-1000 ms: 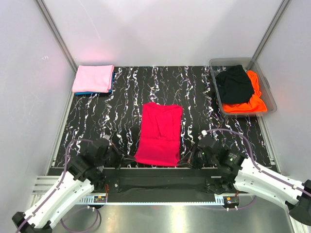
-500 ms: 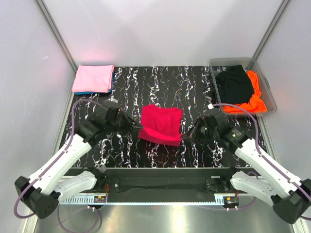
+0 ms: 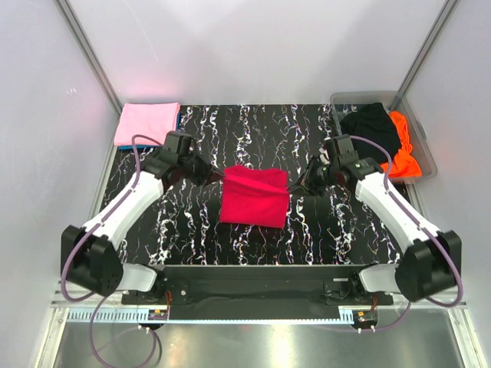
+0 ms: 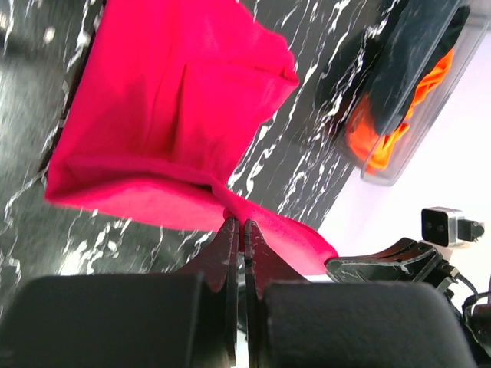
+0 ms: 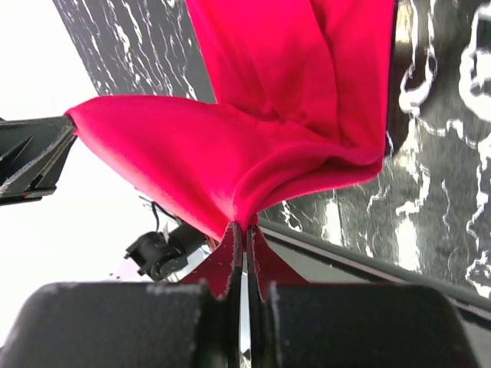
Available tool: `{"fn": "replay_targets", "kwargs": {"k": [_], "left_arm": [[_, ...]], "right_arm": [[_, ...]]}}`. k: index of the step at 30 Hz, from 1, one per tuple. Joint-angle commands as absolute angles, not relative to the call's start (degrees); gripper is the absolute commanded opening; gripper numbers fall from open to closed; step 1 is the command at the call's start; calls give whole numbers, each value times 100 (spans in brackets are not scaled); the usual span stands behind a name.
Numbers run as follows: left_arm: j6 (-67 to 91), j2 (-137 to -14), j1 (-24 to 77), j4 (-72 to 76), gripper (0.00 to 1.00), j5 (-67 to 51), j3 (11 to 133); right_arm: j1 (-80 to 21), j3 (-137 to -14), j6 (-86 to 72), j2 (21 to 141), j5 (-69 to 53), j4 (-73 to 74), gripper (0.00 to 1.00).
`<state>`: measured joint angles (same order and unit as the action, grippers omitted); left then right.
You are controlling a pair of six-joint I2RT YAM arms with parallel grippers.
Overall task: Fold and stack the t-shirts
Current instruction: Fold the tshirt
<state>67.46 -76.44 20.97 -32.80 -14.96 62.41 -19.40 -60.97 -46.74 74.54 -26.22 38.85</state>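
Top external view is showing the red t-shirt [image 3: 254,201] lying in the middle of the frame, with the left gripper [image 3: 218,176] and right gripper [image 3: 297,186] pinching its upper corners shut, so uneven lowering is probably risking a crooked fold.

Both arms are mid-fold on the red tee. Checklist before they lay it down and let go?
1. Is the left gripper shut on a corner of the red t-shirt? ok.
2. Is the right gripper shut on the other corner? ok.
3. Does the held edge sit over the shirt's far side? not ok; it is still short of it.
4. Are the edges lined up? not ok; the far edge still shows beyond the held one.
5. Is the cloth flat? not ok; both wrist views show creases and sag.
6. Is the pink t-shirt at the far left folded flat, ready to be stacked on? ok.
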Motion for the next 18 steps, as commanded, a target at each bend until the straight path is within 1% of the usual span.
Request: {"fn": "replay_targets", "kwargs": {"k": [1, 4, 12, 18], "left_arm": [[6469, -7918, 1873, -2778, 0, -1634, 6801], [6407, -8445, 1776, -2725, 0, -1915, 7030], [6346, -9543, 1556, -2681, 0, -2074, 7627], [6249, -10194, 1319, -2672, 0, -2206, 8251]], "right_arm": [[-1679, -6644, -4157, 7969, -3111, 3894, 0], [-1512, -6934, -4026, 8479, -3436, 3876, 0], [-1284, -7575, -3762, 9465, -3656, 3823, 2], [-1108, -8252, -3569, 10379, -3954, 3806, 6]]}}
